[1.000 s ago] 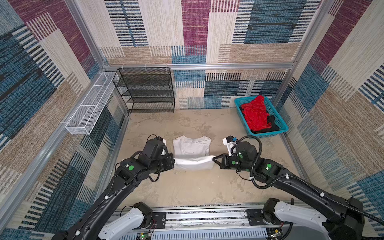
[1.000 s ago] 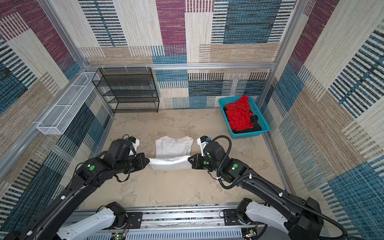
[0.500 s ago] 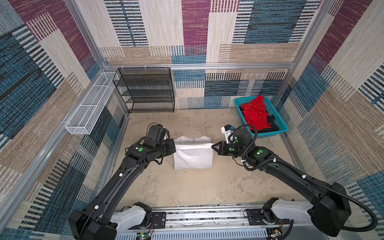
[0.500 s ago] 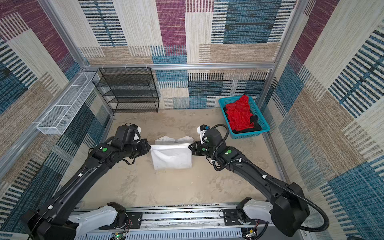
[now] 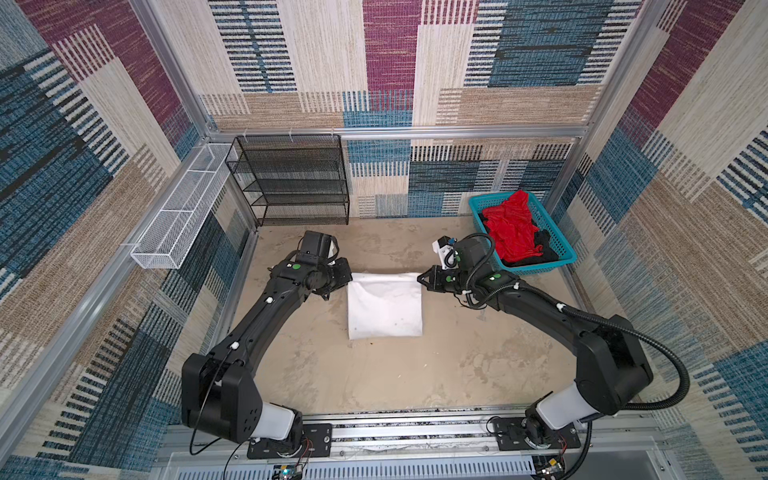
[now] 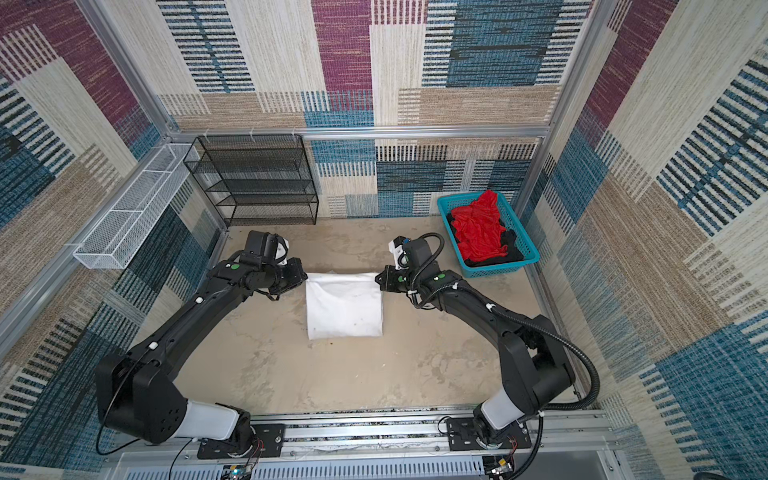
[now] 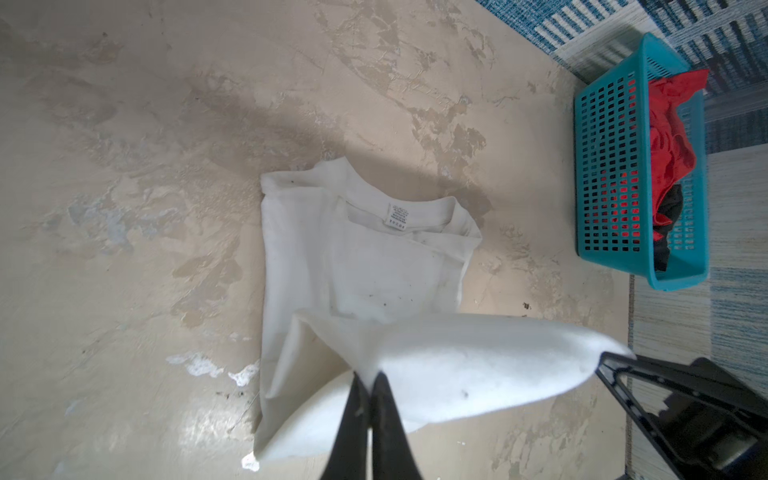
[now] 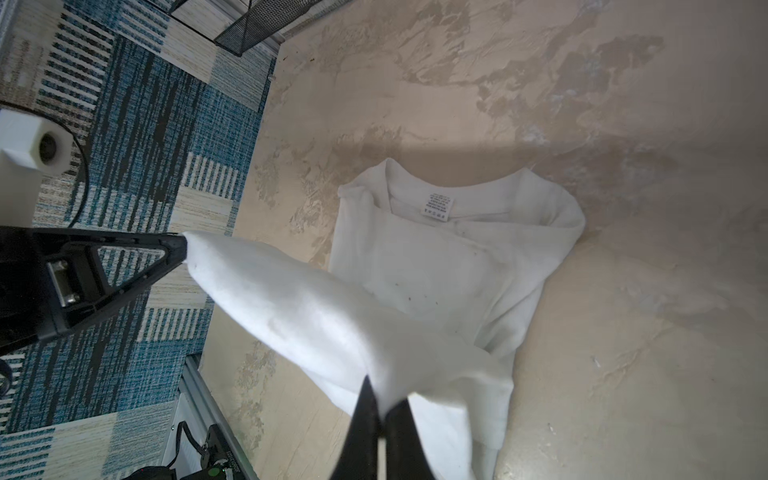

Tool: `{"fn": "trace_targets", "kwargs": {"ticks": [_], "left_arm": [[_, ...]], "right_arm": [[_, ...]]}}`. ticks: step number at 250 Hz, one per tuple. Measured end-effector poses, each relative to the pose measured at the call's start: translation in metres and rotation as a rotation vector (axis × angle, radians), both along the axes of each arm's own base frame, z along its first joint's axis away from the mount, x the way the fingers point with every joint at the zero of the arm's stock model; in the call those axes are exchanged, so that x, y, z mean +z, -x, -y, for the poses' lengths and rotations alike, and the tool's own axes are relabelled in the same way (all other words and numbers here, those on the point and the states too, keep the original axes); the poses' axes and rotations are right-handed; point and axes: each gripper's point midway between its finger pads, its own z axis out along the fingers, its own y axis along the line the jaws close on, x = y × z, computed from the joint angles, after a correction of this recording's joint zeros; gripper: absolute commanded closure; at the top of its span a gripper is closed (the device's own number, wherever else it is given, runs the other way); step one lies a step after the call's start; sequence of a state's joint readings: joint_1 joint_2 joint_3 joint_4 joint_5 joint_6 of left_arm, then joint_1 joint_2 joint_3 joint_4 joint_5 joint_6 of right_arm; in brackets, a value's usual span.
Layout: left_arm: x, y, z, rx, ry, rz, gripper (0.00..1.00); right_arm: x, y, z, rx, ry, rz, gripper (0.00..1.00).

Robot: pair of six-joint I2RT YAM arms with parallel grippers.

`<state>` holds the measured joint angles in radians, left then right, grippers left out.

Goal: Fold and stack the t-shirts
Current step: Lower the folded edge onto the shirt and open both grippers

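The white t-shirt (image 5: 384,305) (image 6: 344,305) lies mid-table, half folded, its near half raised and stretched over the collar half. My left gripper (image 5: 348,277) (image 7: 370,380) is shut on its left corner. My right gripper (image 5: 420,279) (image 8: 380,399) is shut on its right corner. The collar and label (image 7: 397,215) (image 8: 438,205) face up on the table below the lifted fold. A red t-shirt (image 5: 513,230) (image 6: 478,228) sits crumpled over a black t-shirt (image 5: 542,245) in the turquoise basket (image 5: 559,247) at the back right.
A black mesh shelf rack (image 5: 291,178) stands against the back wall at the left. A white wire basket (image 5: 174,224) hangs on the left wall. The right gripper's fingers (image 7: 623,374) show in the left wrist view, the left gripper's fingers (image 8: 137,266) in the right wrist view.
Both grippers have carried the shirt's near edge up and away, toward the back of the table, so the lifted half now spans over the collar half.
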<state>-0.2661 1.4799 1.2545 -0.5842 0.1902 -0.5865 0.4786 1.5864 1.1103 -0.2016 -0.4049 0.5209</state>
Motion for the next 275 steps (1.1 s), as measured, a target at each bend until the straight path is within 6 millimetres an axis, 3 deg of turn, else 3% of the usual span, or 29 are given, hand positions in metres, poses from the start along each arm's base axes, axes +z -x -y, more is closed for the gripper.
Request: {"fn": "trace_targets", "kwargs": {"ticks": [46,68,95,108,144,173,209,245,275], "left_arm": [[-0.024,-0.036,0.000,-0.016,0.002,-0.027,1.00],[-0.041,-0.054,0.000,-0.034,-0.005,-0.044,0.93],[-0.056,-0.072,0.000,-0.051,-0.011,-0.039,0.76],[-0.061,-0.080,-0.003,-0.052,-0.027,-0.012,0.71],[-0.083,-0.081,-0.011,-0.058,-0.047,0.045,0.64],[-0.102,-0.076,-0.009,-0.075,-0.025,0.055,0.64],[-0.104,-0.083,0.002,-0.106,0.030,0.107,0.66],[-0.101,-0.091,0.011,-0.113,0.098,0.155,0.67],[-0.112,-0.099,0.018,-0.110,0.148,0.156,0.68]], "right_arm": [[-0.025,-0.031,0.002,-0.006,0.031,-0.026,1.00],[-0.041,-0.047,0.005,-0.009,0.039,-0.034,0.68],[-0.061,-0.063,0.010,-0.003,0.040,-0.028,0.44],[-0.065,-0.068,0.013,-0.003,0.050,-0.010,0.38],[-0.063,-0.077,0.008,0.026,0.054,0.056,0.40],[-0.077,-0.079,0.007,0.039,0.068,0.050,0.46],[-0.090,-0.081,0.005,0.049,0.068,0.030,0.52],[-0.084,-0.087,-0.004,0.065,0.025,0.043,0.54],[-0.083,-0.094,-0.013,0.075,-0.018,0.043,0.55]]}}
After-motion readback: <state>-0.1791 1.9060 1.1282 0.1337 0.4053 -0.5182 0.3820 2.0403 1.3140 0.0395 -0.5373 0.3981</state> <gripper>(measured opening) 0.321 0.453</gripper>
